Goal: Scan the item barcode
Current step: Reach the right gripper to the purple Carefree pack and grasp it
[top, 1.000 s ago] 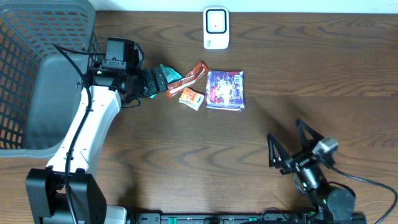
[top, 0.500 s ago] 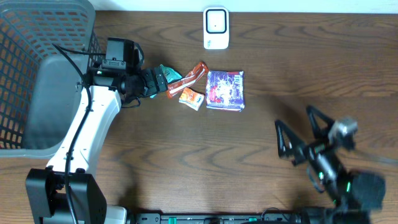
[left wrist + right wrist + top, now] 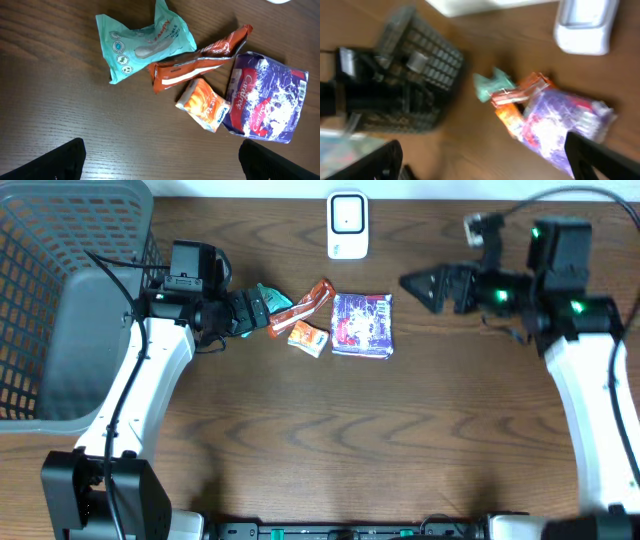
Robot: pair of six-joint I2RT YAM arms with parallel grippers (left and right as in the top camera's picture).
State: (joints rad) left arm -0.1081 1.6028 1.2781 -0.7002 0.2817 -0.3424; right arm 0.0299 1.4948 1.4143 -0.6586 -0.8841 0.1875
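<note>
A grey plastic mesh basket [image 3: 60, 300] fills the left end of the dark wood-grain table [image 3: 300, 440], with the white left arm [image 3: 140, 380] reaching up alongside it. The left gripper [image 3: 255, 310] hangs just short of a crumpled teal plastic packet [image 3: 145, 45], its fingers [image 3: 65, 160] spread wide and holding nothing; in the wrist view the two dark tips sit at the bottom corners with bare wood between them. Just right of the teal packet lies a long red-orange foil sachet [image 3: 200, 57], tilted, its near end touching the teal wrapper. Below it rests a small square orange packet [image 3: 204, 105], which touches the left edge of a larger purple-and-white snack bag [image 3: 265, 102]. All four items lie flat on the table in one tight cluster left of centre, none of them lifted. A short gap behind the cluster, at the far edge of the table, stands a white rounded barcode scanner [image 3: 347, 225]. Further right, the right gripper [image 3: 418, 285] hovers above the table near the purple bag, pointing towards it, its jaws parted wide and empty. The right wrist view is blurred but shows the cluster, the scanner and the basket ahead of the two dark fingertips [image 3: 600, 155] at the lower corners.
</note>
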